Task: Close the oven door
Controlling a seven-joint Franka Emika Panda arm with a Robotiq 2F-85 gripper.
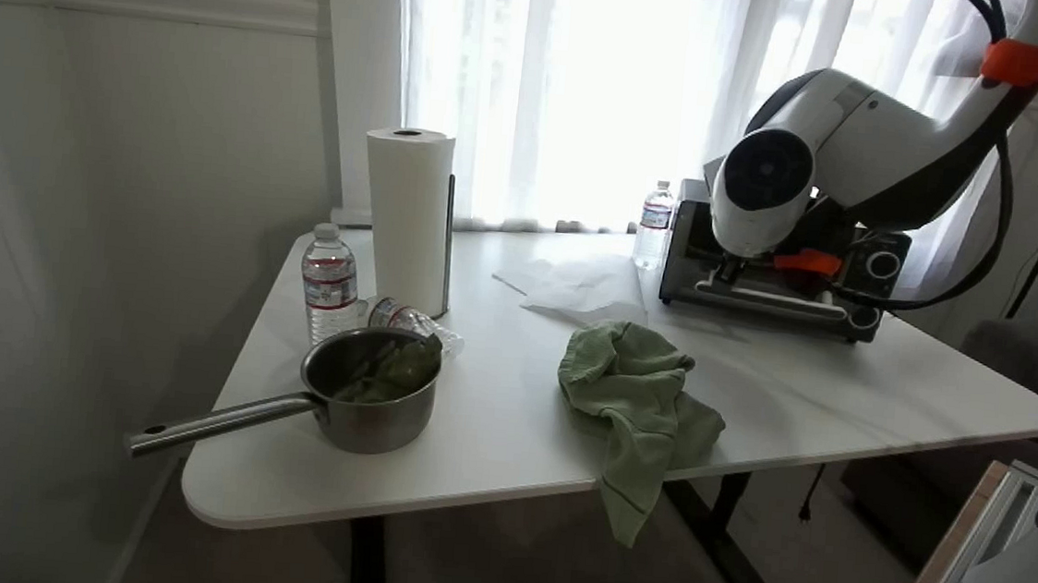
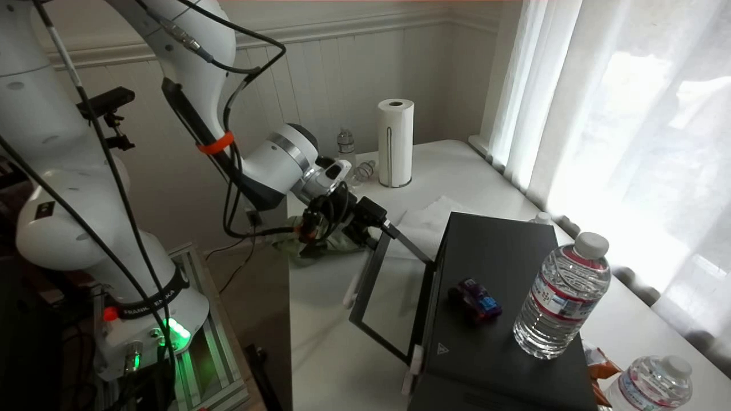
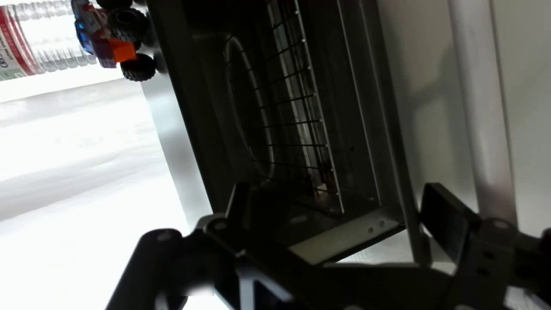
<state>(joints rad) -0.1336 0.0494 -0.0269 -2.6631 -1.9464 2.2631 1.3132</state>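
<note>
We see the smooth white arm sloping down from upper left to centre in an exterior view, the boxy dark oven lower right, its rectangular door open, and, low in the wrist view, the black gripper, 2 fingers spread apart

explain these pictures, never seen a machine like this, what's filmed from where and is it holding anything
The machine is a white robot arm ending in a gripper with two dark fingers. Two pictures come from cameras outside it; the third from a camera mounted on the arm, looking into an oven. On the table are the oven, a pot, a green cloth, a paper towel roll and water bottles; a toy truck and another bottle top the oven. The fingers are apart, with what seems the edge of the open oven door between them; whether they touch it, I cannot tell. Nothing looks held.
</note>
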